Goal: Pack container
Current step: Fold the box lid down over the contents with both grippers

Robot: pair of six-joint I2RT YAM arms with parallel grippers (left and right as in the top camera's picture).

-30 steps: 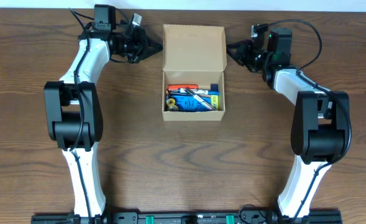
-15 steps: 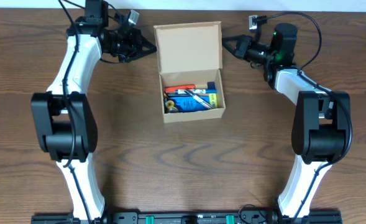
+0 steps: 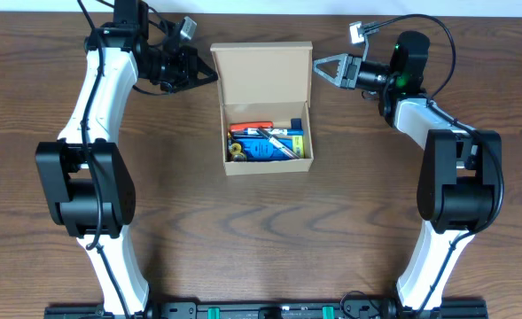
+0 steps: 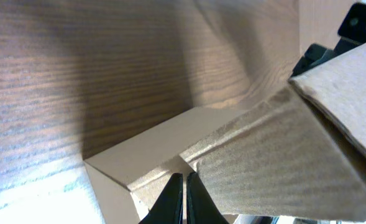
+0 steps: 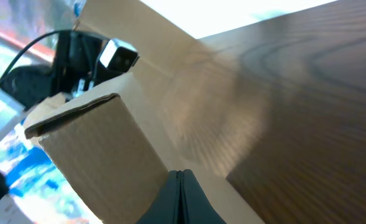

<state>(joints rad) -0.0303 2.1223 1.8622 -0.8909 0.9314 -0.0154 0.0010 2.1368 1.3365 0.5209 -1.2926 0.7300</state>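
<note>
The tan cardboard container [image 3: 268,168] stands mid-table, open, with pens and small tools [image 3: 265,143] in blue, orange and yellow inside. Its lid [image 3: 261,69] is raised at the back, tilted up off the table. My left gripper [image 3: 213,75] is shut, and its tips sit against the lid's left edge. In the left wrist view the gripper [image 4: 185,179] shows only a hairline slit and sits under the lid's corner [image 4: 282,155]. My right gripper [image 3: 319,66] is shut at the lid's right edge. In the right wrist view the right gripper [image 5: 180,175] lies beside the lid [image 5: 96,155].
Brown wood table [image 3: 261,248] all round the box. Both arm bases stand at the front left and right. The left arm's wrist camera [image 5: 89,56] shows beyond the lid in the right wrist view. The table's far edge runs just behind both grippers.
The lid has swung up further. The box has slid left and toward the front. Both grippers moved left with the lid's side edges.
</note>
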